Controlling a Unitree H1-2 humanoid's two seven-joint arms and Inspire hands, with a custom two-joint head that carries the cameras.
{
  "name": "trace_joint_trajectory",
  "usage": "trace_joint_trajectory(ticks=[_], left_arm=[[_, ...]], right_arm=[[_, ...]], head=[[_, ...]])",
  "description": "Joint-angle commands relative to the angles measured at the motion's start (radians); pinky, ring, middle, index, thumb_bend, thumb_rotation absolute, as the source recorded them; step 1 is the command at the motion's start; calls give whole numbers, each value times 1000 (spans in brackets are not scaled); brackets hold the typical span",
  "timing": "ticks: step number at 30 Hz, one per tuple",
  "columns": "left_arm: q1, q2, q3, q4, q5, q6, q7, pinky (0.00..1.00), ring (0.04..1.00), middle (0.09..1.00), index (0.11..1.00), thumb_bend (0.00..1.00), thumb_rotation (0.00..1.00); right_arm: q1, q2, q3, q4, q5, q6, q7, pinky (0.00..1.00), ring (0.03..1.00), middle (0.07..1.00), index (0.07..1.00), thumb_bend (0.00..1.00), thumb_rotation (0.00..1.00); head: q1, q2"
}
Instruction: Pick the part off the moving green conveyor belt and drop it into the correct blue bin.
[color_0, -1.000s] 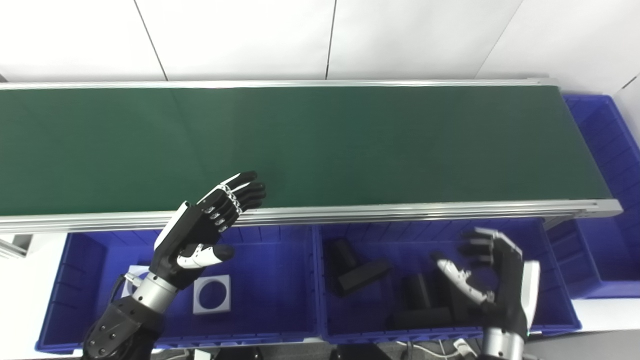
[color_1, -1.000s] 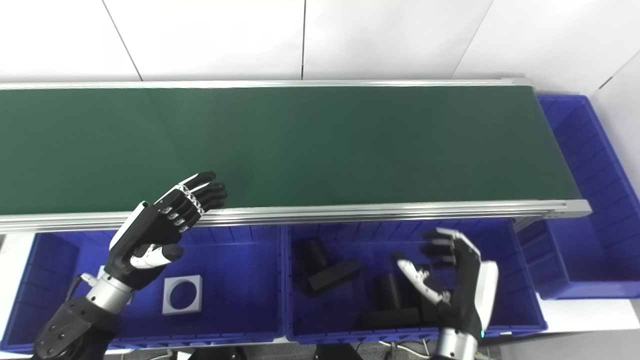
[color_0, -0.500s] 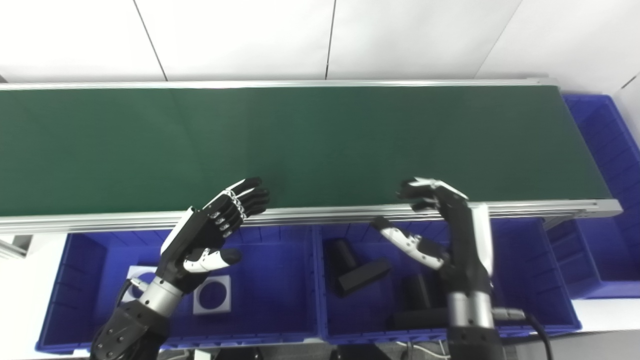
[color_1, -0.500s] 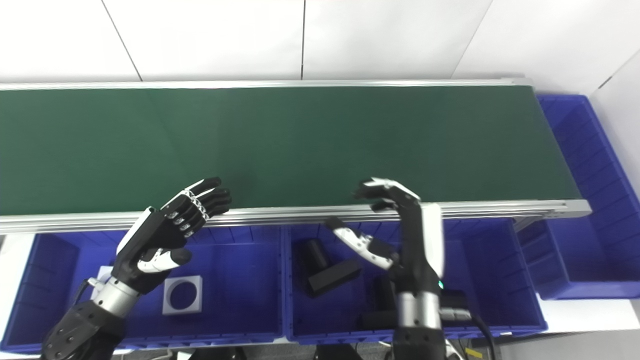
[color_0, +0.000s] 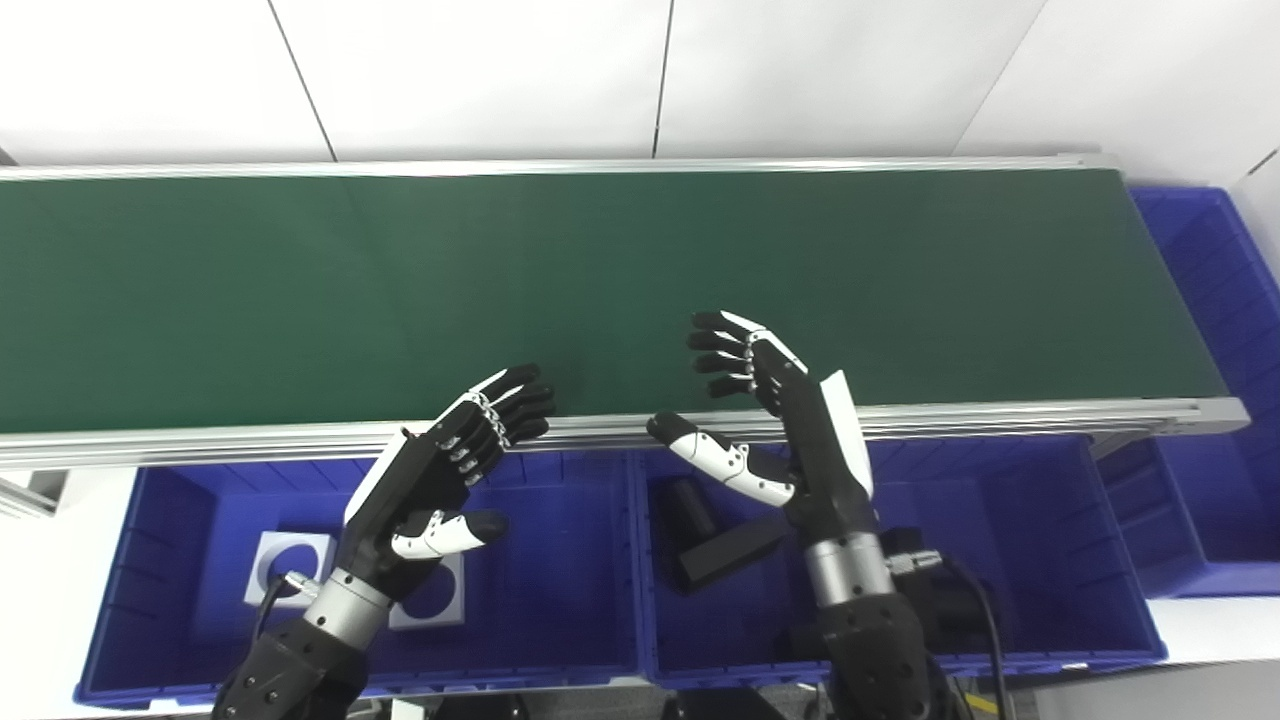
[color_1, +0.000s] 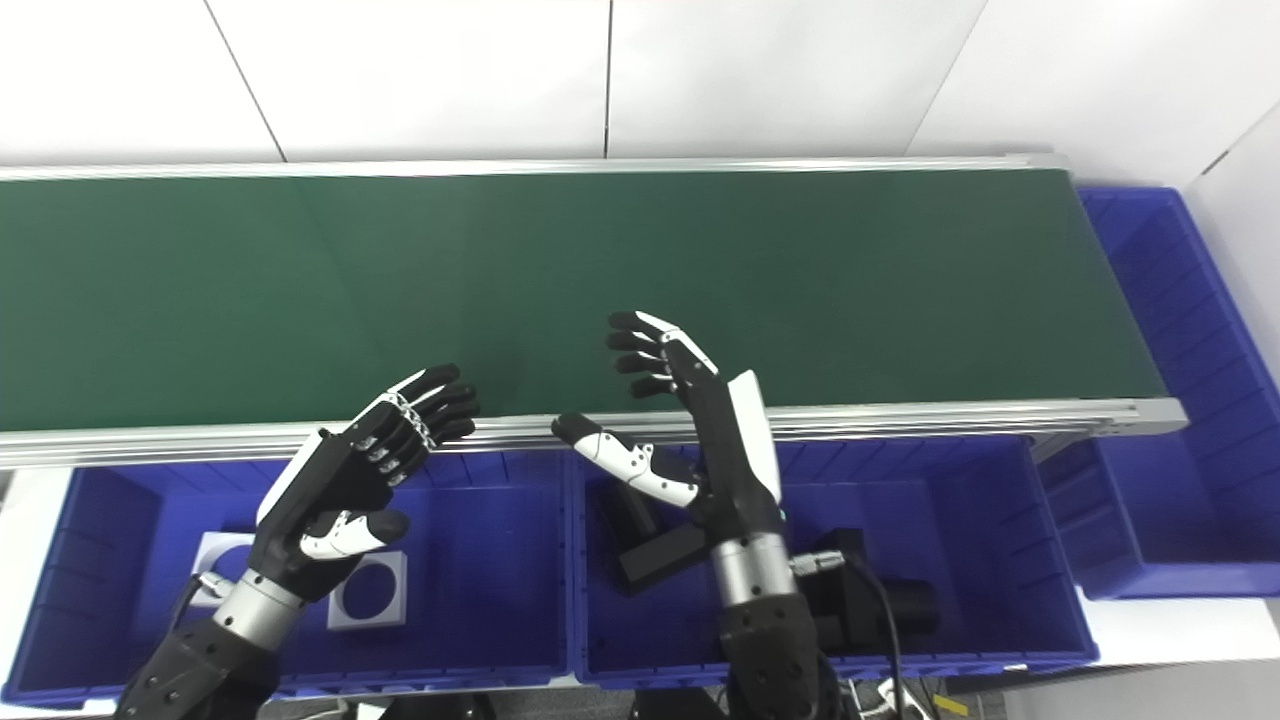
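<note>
Nearest, along the bottom edge, two blue bins sit side by side below the belt's rail: the left bin holds two white square plates with round holes, one partly hidden behind the left wrist, and the middle bin holds several black parts. Above the left bin, the left hand hangs empty with fingers apart, its fingertips reaching over the aluminium rail. Beside it, the right hand rises from the middle bin, palm turned toward the left hand, thumb stretched out low and fingers spread, holding nothing; its fingertips stand over the near edge of the green conveyor belt. No part shows anywhere on the belt's surface. Farther right, a third blue bin sits at the belt's end, and white wall panels stand behind.
</note>
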Motion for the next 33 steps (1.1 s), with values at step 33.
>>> trace_joint_trajectory(ticks=[33], left_arm=[[-4,-51,-18,19,89,-41,79,848,875,885,909,941,498]], right_arm=[[54,-134,-12,87,201,-203,48,723,817,851,900,608,662]], head=[[106,-48]])
